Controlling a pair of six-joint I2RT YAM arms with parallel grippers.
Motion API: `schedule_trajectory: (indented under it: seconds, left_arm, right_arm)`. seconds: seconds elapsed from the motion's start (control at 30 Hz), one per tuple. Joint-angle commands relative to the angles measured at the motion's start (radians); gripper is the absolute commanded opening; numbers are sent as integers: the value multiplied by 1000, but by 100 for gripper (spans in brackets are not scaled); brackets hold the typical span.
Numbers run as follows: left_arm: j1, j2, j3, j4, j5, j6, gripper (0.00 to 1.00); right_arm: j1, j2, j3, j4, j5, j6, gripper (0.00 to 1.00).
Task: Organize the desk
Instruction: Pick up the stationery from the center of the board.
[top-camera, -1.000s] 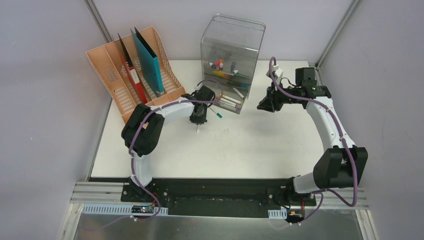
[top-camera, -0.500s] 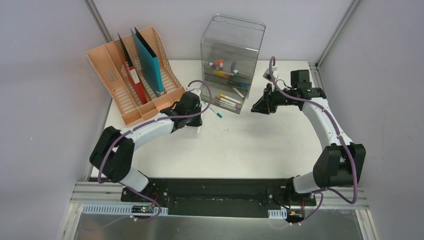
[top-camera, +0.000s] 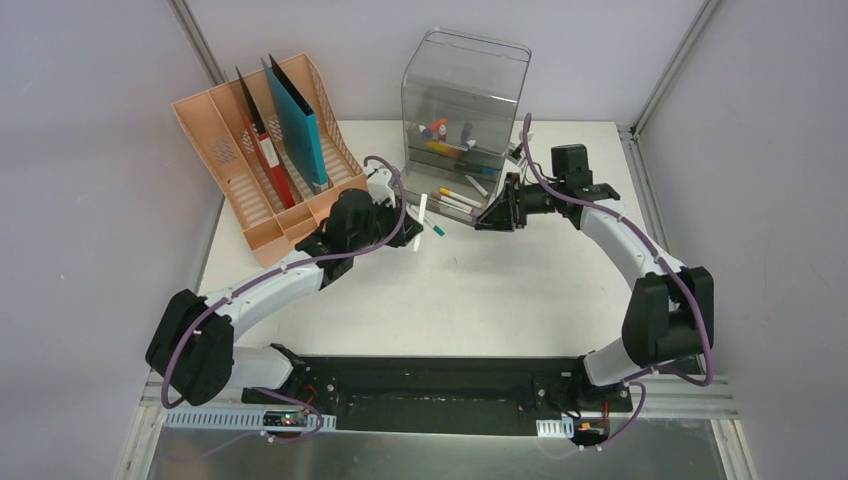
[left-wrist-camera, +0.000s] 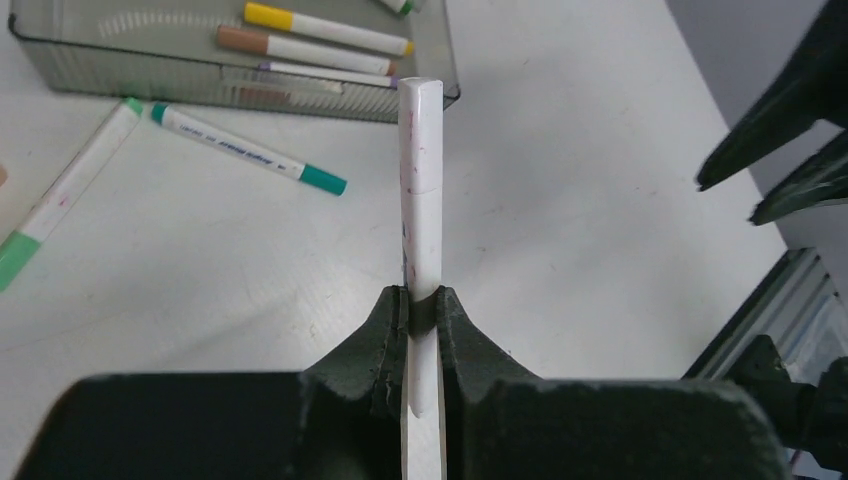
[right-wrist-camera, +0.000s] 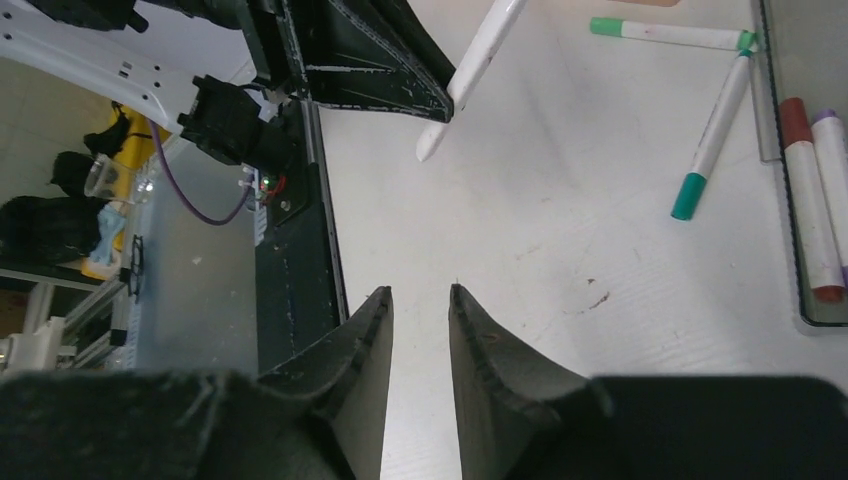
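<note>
I see the big white worktop (top-camera: 520, 300) lying flat under both arms. A peach file rack (top-camera: 215, 150) stands at its far left. A clear grey box (top-camera: 465, 80) stands at the far middle. My left gripper (left-wrist-camera: 422, 312) squeezes a white pen (left-wrist-camera: 420, 180). My right gripper (right-wrist-camera: 420, 310) has a narrow gap and holds nothing. A green-tipped marker (left-wrist-camera: 250, 152) lies on the worktop by the box.
</note>
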Motion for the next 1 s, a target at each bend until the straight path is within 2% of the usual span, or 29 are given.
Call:
schedule_trajectory:
  seconds: [0.0, 0.03, 0.07, 0.3, 0.7, 0.97]
  left_arm:
    - [8, -33, -6, 148, 92, -49, 0]
    - [8, -32, -6, 160, 102, -60, 0]
    - [7, -29, -7, 175, 113, -71, 0]
    - [-1, 2, -9, 251, 156, -142, 0]
    - [-33, 63, 6, 320, 191, -196, 0]
    - [-51, 95, 5, 355, 210, -219, 0]
  right_arm:
    - [25, 14, -19, 241, -70, 184, 30]
    - [33, 17, -22, 263, -70, 184, 30]
    - [38, 22, -25, 283, -59, 302, 30]
    - [68, 54, -56, 491, -12, 578, 32]
    - [111, 99, -44, 505, -15, 613, 40]
    - [114, 114, -45, 505, -8, 608, 42]
